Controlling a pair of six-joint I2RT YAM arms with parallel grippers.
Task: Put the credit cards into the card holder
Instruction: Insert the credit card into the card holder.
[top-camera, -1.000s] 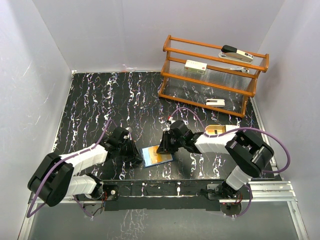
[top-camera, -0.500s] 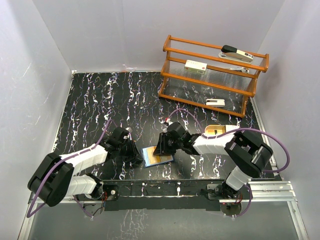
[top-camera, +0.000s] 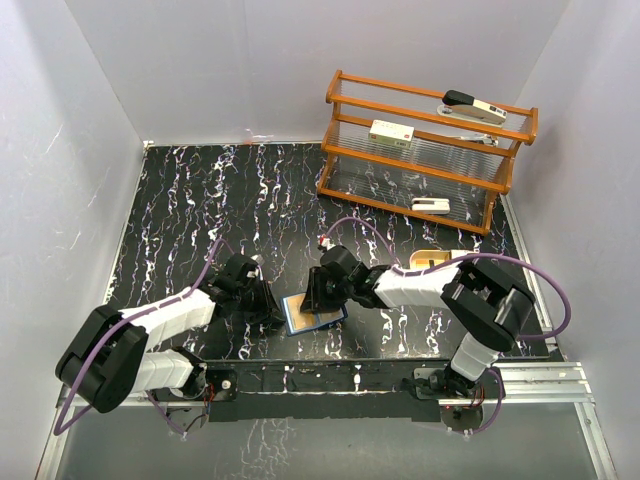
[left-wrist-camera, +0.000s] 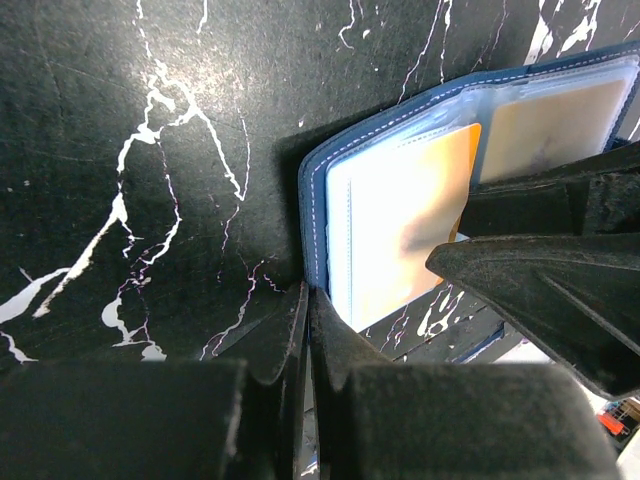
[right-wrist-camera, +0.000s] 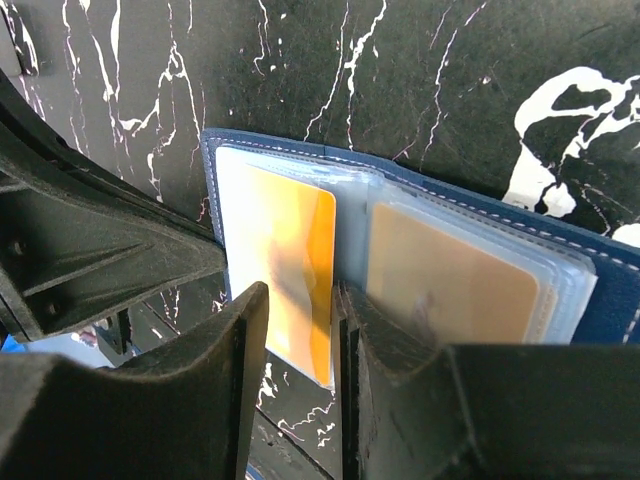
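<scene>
The card holder (top-camera: 305, 320) lies open on the black marbled table between the two arms, navy edge (left-wrist-camera: 312, 200) around clear pockets. An orange credit card (right-wrist-camera: 290, 250) lies flat on its left half, partly in a clear pocket; a tan card (right-wrist-camera: 450, 285) sits in the right half. My left gripper (left-wrist-camera: 308, 297) is shut, its tip pressing the holder's navy edge (right-wrist-camera: 208, 170). My right gripper (right-wrist-camera: 300, 300) hovers over the orange card (left-wrist-camera: 420, 215) with its jaws apart, clamping nothing. In the top view the left gripper (top-camera: 278, 315) and right gripper (top-camera: 314, 300) flank the holder.
A wooden rack (top-camera: 420, 150) with white devices stands at the back right. A beige tray (top-camera: 430, 260) sits behind the right forearm, partly hidden. The table's near edge and the arm bases lie just below the holder.
The right gripper has slid left over the card holder and its jaws have widened. The left gripper has stayed shut in place.
</scene>
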